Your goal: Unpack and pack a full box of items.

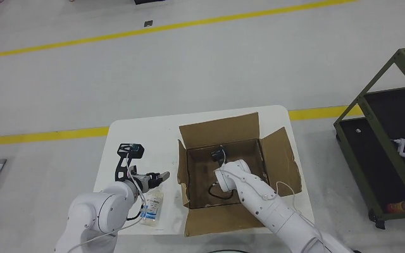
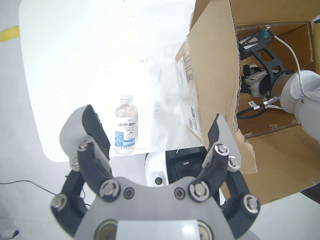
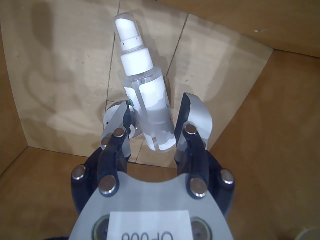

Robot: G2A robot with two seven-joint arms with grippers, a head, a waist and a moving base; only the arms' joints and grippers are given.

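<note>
Inside the box (image 3: 225, 63), the right gripper (image 3: 155, 99) straddles a spray bottle (image 3: 145, 88) lying on the floor, jaws apart with slim gaps. An off-centre pinch could roll or squirt the round body away. The left gripper (image 2: 152, 114) hangs spread wide over the table (image 2: 75, 51), near a clear bottle (image 2: 125, 126).

You'll find the box (image 2: 212, 58) is matt brown corrugated cardboard, rough at its torn edges. The surface (image 2: 75, 51) is smooth white with a sheen. The bottle (image 2: 125, 126) is clear plastic with a paper label. The spray bottle (image 3: 147, 96) is white plastic under a clear, glossy cap. The left hand (image 2: 152, 119) and right hand (image 3: 155, 104) are brushed metal with black ribbed pads (image 2: 96, 131).
</note>
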